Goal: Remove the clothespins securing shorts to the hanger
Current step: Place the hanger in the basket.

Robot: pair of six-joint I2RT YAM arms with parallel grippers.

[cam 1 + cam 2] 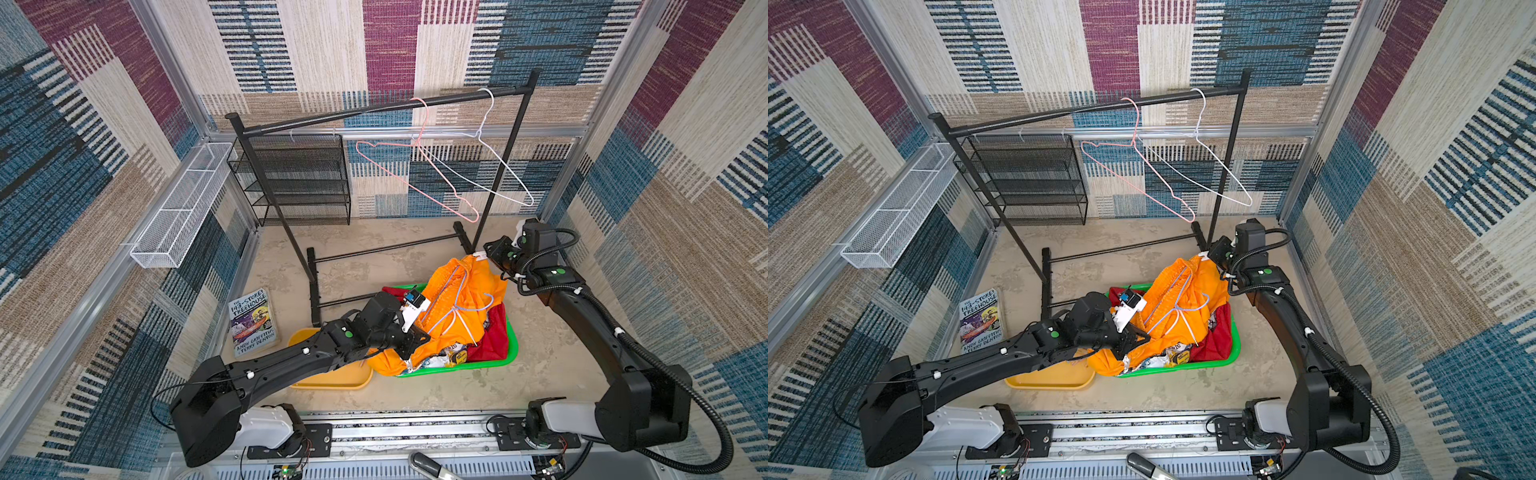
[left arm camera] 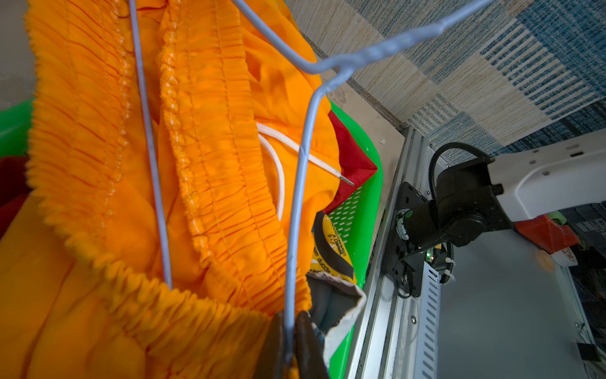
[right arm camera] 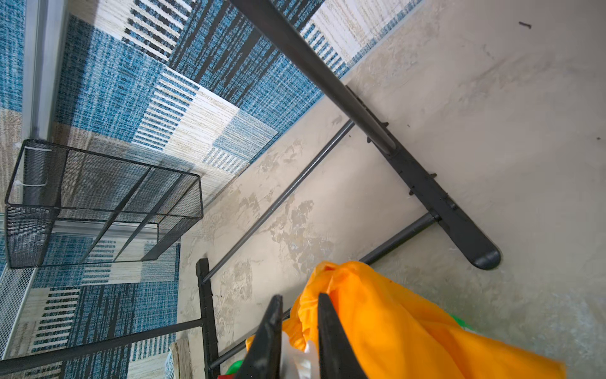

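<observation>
Two grips: left gripper (image 2: pixel 290 320) clamped on hanger (image 2: pixel 300 183) wire; right gripper (image 3: pixel 300 297) closed round white clothespin (image 3: pixel 296 359) at top corner of orange shorts (image 1: pixel 465 299), over green basket (image 1: pixel 512 345); squeeze fully b4 pulling straight off.

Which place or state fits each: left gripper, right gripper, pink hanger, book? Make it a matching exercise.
1 left gripper
2 right gripper
3 pink hanger
4 book

A hangs on the black rail
B pinches the pale blue hanger
C lies beside the yellow tray
D clamps a white clothespin on the orange shorts

Pairs: 1-B, 2-D, 3-A, 4-C
</observation>
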